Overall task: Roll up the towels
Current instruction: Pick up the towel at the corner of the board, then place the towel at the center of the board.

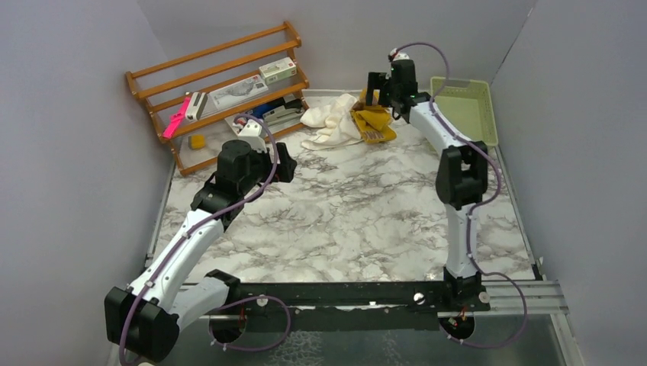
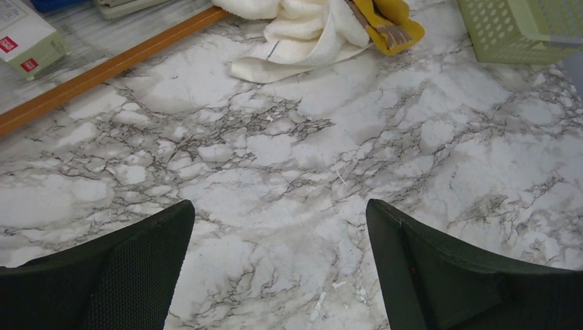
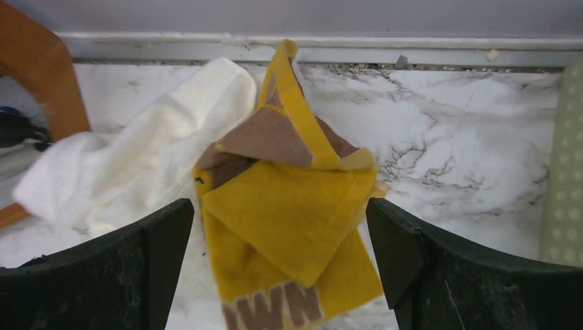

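Two towels lie crumpled side by side at the back of the marble table. The cream towel (image 1: 332, 122) (image 2: 302, 34) (image 3: 137, 165) is on the left. Touching it on the right is the mustard-yellow towel (image 1: 374, 122) (image 2: 388, 17) (image 3: 289, 220), folded over itself with a brown side and brown lettering showing. My right gripper (image 1: 384, 103) (image 3: 278, 210) is open just above the yellow towel, one finger on each side of it and nothing gripped. My left gripper (image 1: 286, 162) (image 2: 278, 210) is open over bare marble, well short of the towels.
A pale green plastic basket (image 1: 465, 107) (image 2: 522, 27) (image 3: 567, 172) stands at the back right, close to the yellow towel. A wooden rack (image 1: 221, 84) (image 3: 34, 75) with boxes and small items leans at the back left. Grey walls enclose the table.
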Motion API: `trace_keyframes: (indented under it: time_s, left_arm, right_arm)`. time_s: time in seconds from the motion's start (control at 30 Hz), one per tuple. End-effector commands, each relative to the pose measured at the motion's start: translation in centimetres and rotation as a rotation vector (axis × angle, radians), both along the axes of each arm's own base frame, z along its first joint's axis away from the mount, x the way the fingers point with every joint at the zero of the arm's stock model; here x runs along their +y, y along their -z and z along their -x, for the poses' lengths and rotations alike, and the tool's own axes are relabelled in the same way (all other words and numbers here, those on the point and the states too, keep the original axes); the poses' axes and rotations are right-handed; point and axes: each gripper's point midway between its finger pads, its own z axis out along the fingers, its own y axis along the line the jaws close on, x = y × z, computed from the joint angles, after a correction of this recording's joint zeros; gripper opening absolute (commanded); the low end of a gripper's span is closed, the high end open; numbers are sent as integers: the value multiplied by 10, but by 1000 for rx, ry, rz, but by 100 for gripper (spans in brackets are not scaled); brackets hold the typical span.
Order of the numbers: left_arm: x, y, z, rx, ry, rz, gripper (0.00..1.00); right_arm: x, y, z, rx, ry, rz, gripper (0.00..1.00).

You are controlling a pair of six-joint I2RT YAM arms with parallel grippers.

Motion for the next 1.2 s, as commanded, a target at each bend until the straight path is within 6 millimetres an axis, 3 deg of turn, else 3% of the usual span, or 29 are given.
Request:
trace_keyframes:
  time_s: [0.0,0.1,0.17,0.2,0.23,0.27,0.3,0.4,0.5,0.6,0.63,0.7,0.77,0.8,0.83,0.87,0.9,0.93,1.03,1.17]
  left_arm:
    - [12,-4,5,20,-38,-34,99]
    - [15,-2,9,27,-35,-50,99]
    - [16,-1,11,26,-38,-53,100]
    - [17,-1,11,24,-39,-53,100]
    - [17,-3,11,20,-37,-52,99]
    - [17,-4,12,18,-38,-53,100]
    - [17,-4,12,17,-36,-54,99]
    - [17,-5,11,14,-39,-55,100]
    - [17,-6,11,17,-44,-48,99]
    - [16,-9,8,9,-51,-34,99]
    - [16,-12,7,1,-53,-29,99]
    - [17,-16,6,-13,-59,-28,99]
    - [18,-23,3,-33,-65,-37,99]
    - [20,-26,3,-41,-67,-44,99]
    - [21,-28,2,-47,-70,-50,99]
    - [22,-31,1,-56,-72,-56,99]
    - [23,-32,0,-62,-76,-62,100]
    - [23,-34,0,-67,-79,-62,100]
    - [12,-27,-3,-54,-25,-48,100]
    - [-18,-2,-5,64,95,-4,100]
  right_arm:
    - [-13,83,-12,200,-16,152,98]
    - [-4,112,-19,242,-60,128,95]
    - [3,122,-20,258,-90,109,81]
    - [6,122,-19,261,-107,101,67]
    - [8,118,-20,255,-120,94,44]
    - [10,109,-20,239,-128,85,11]
    - [12,93,-22,212,-134,77,2]
    - [15,14,-27,57,-147,54,1]
    - [13,-102,-19,-151,-150,21,1]
    - [18,-205,16,-338,-219,-33,1]
    - [21,-231,32,-384,-254,-54,1]
    - [28,-262,69,-427,-330,-99,1]
    - [34,-264,119,-418,-422,-136,8]
    - [38,-258,142,-416,-462,-138,23]
    - [41,-239,163,-406,-497,-117,41]
    - [41,-229,184,-432,-508,-84,73]
    - [34,-206,197,-436,-477,-44,95]
    - [19,-180,205,-430,-406,-21,99]
    - [-34,-135,217,-398,-126,-16,100]
    - [-45,-81,232,-289,-48,-108,100]
